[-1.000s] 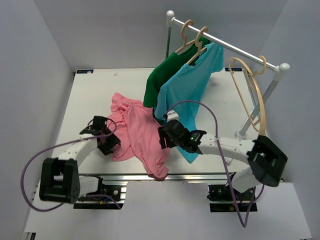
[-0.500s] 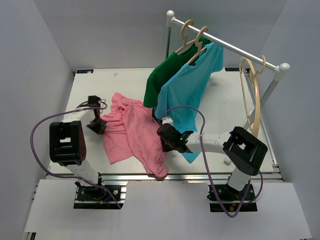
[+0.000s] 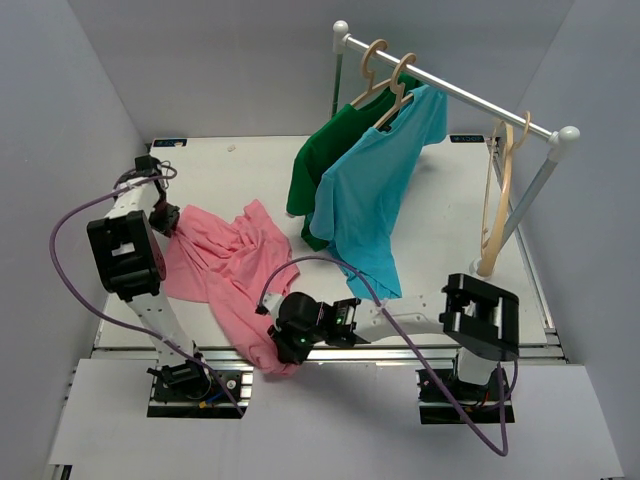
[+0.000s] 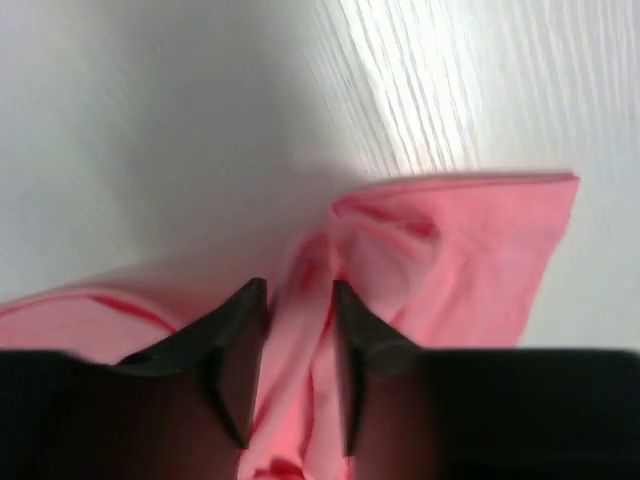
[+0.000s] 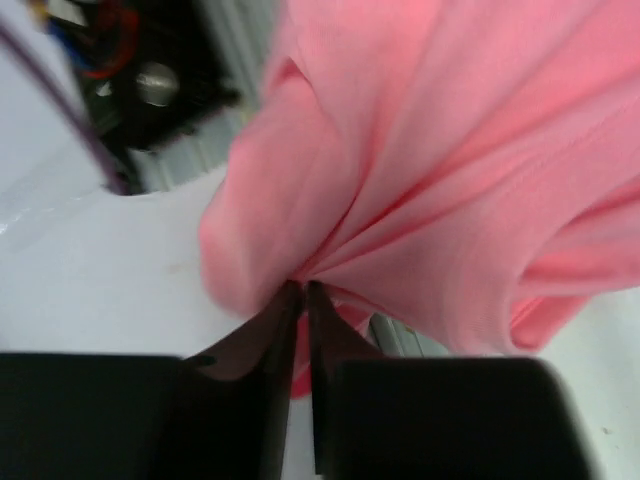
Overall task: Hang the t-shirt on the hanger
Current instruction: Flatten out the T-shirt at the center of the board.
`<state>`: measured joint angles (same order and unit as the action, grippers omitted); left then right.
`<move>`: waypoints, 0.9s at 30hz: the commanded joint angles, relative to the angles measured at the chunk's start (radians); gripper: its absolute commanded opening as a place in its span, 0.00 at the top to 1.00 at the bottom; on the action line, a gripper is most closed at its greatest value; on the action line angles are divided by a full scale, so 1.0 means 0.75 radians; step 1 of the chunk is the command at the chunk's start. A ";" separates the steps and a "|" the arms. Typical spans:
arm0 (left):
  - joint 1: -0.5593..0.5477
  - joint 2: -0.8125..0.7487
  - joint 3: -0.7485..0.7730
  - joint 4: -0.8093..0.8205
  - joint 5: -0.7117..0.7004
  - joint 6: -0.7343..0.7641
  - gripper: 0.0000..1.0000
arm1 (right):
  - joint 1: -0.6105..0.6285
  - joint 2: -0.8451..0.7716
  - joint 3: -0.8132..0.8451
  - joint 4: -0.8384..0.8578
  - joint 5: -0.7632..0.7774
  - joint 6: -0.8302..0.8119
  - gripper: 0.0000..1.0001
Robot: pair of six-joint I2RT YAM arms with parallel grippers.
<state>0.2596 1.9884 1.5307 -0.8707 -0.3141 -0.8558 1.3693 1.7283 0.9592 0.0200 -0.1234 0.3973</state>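
Note:
The pink t-shirt [image 3: 230, 265] lies stretched across the left half of the white table [image 3: 220, 165], from the left edge to the front edge. At the cloth's far-left end, my left gripper [image 3: 166, 217] is partly open around a bunched fold of it. In the left wrist view the t-shirt [image 4: 450, 250] fills the narrow gap of the left gripper [image 4: 298, 300]. My right gripper [image 3: 283, 348] is shut on the shirt's front corner at the table's near edge. The right wrist view shows the right gripper [image 5: 303, 292] pinching the t-shirt [image 5: 450, 150]. The bare wooden hanger [image 3: 497, 200] hangs on the rail at right.
A white clothes rail [image 3: 450, 90] stands at the back right. It carries a green shirt [image 3: 320, 160] and a teal-blue shirt [image 3: 365, 200] on their own hangers, both reaching down to the table. The metal front rail [image 3: 400, 352] runs along the near edge.
Both grippers shut on the pink shirt and pulled apart: the left one went back and left, the right one swept left to the front edge. The shirt slid left. The bare hanger swung edge-on.

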 commanded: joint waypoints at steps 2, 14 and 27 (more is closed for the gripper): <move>-0.009 -0.215 -0.128 0.193 0.261 0.194 0.44 | -0.003 -0.220 0.028 0.084 0.051 -0.137 0.70; -0.415 -0.838 -0.655 0.138 0.229 0.037 0.02 | -0.445 -0.241 0.193 -0.229 0.473 -0.063 0.35; -1.165 -1.440 -1.157 0.069 0.417 -0.104 0.02 | -0.605 0.215 0.494 -0.276 0.240 -0.067 0.45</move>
<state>-0.5098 0.9440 0.6910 -0.7975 -0.0097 -0.8940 0.9146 1.8690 1.2736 -0.1898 0.1394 0.3603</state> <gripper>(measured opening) 0.980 0.553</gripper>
